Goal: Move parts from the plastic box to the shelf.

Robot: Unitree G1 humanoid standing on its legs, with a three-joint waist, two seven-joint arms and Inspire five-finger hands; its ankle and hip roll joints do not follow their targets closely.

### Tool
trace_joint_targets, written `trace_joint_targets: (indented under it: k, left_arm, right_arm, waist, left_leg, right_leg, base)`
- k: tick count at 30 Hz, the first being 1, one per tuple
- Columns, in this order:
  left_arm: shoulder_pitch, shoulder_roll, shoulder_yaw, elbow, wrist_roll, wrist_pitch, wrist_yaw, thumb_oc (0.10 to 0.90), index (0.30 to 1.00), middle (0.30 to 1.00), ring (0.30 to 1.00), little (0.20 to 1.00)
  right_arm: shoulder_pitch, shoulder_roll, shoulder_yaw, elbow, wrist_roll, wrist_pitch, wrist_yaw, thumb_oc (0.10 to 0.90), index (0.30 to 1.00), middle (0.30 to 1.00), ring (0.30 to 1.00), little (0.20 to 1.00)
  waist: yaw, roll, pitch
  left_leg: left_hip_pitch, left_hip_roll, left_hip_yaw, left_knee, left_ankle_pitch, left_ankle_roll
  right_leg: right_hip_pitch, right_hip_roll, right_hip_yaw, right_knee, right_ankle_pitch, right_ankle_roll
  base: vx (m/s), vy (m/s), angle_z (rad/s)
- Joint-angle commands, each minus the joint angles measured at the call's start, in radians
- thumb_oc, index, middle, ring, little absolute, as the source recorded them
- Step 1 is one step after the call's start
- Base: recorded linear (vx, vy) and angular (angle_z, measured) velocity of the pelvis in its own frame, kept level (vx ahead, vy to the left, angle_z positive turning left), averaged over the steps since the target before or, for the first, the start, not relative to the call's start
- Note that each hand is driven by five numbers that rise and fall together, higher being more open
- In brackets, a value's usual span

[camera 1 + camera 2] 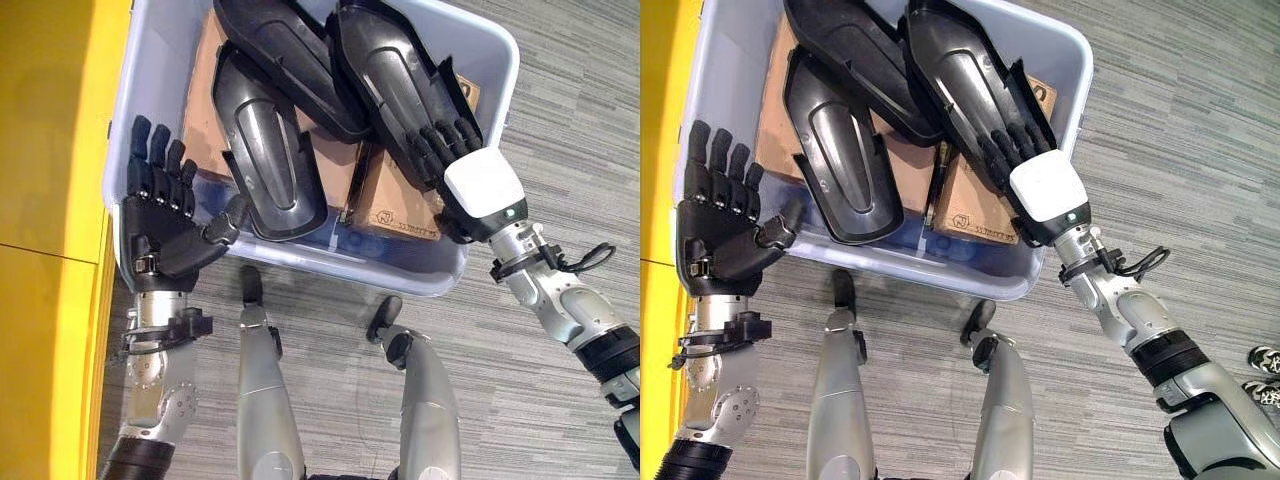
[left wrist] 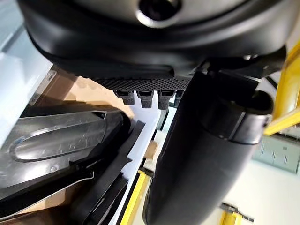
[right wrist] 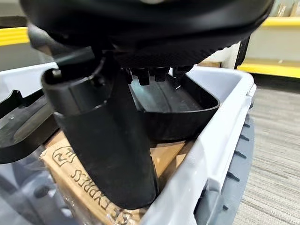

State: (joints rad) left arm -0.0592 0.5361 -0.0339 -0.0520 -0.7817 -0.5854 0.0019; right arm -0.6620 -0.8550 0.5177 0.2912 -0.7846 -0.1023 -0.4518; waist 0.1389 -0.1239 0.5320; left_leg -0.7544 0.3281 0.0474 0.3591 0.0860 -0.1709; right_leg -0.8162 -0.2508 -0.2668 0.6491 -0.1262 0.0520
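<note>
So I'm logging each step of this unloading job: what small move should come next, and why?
Probably curl the right hand around the black part under it and lift. Its fingers lie flat on that part in the plastic box, gripping nothing yet, while the left hand is open at the box's left wall.

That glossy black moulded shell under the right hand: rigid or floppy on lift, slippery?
The glossy black moulded plastic shell is probably stiff: its ribbed rim holds shape under the right hand. It likely weighs little, being thin-walled and hollow. The shiny curved surface may slip, and it overlaps a neighbouring black shell, so it could snag.
</note>
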Motion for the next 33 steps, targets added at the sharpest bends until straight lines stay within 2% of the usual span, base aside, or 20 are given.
trace_joint_targets:
  k: [1,8,17,25,29,33]
  left_arm:
    - [-0.033,0.016,0.046,-0.123,-0.023,-0.131,-0.086,0.9,1.0,1.0,1.0,1.0]
    - [-0.034,0.017,0.052,-0.128,-0.041,-0.122,-0.103,0.9,1.0,1.0,1.0,1.0]
    - [-0.078,0.018,0.048,-0.143,-0.018,-0.067,-0.084,0.9,1.0,1.0,1.0,1.0]
    - [-0.102,0.029,0.056,-0.141,-0.053,-0.045,-0.105,0.9,1.0,1.0,1.0,1.0]
    - [-0.102,0.032,0.063,-0.141,-0.075,-0.032,-0.119,0.9,1.0,1.0,1.0,1.0]
    - [-0.105,0.038,0.076,-0.134,-0.098,-0.025,-0.144,0.9,1.0,1.0,1.0,1.0]
  right_arm:
    - [-0.117,-0.04,-0.018,0.109,-0.016,0.074,-0.032,0.9,1.0,1.0,1.0,1.0]
    - [-0.143,-0.037,-0.029,0.112,-0.02,0.076,-0.027,0.9,1.0,1.0,1.0,1.0]
    - [-0.234,-0.019,0.032,0.164,-0.015,0.083,0.015,0.9,1.0,1.0,1.0,1.0]
    - [-0.29,-0.004,0.097,0.218,0.038,0.097,0.129,0.9,1.0,1.0,1.0,1.0]
    - [-0.303,0.007,0.133,0.244,0.096,0.119,0.263,0.9,1.0,1.0,1.0,1.0]
    - [-0.308,0.011,0.158,0.285,0.13,0.143,0.291,0.9,1.0,1.0,1.0,1.0]
  waist:
    - [0.02,0.052,-0.012]
    - [0.023,0.069,-0.012]
    - [0.035,0.085,-0.012]
    - [0.042,0.098,-0.012]
    - [0.045,0.097,-0.012]
    - [0.048,0.097,-0.012]
  left_leg:
    - [-0.037,-0.046,-0.013,0.103,-0.125,0.051]
    - [-0.062,-0.049,-0.02,0.114,-0.125,0.052]
    - [-0.117,-0.057,-0.037,0.135,-0.121,0.052]
    - [-0.171,-0.061,-0.054,0.159,-0.121,0.051]
    - [-0.188,-0.057,-0.058,0.165,-0.118,0.046]
    - [-0.19,-0.052,-0.059,0.165,-0.115,0.045]
  right_leg:
    - [0.036,0.041,-0.02,-0.045,-0.009,0.047]
    - [0.004,0.032,-0.019,-0.019,-0.014,0.046]
    - [-0.053,0.021,-0.026,0.016,-0.018,0.041]
    - [-0.105,0.015,-0.03,0.039,-0.018,0.036]
    - [-0.118,0.015,-0.036,0.041,-0.017,0.033]
    - [-0.12,0.016,-0.037,0.043,-0.016,0.031]
  base:
    - [-0.02,0.012,-0.04]
    - [0.0,0.003,-0.01]
    - [0.01,-0.033,0.0]
    - [0.0,-0.028,0.02]
    - [0.0,-0.016,0.01]
    - [0.0,0.0,0.0]
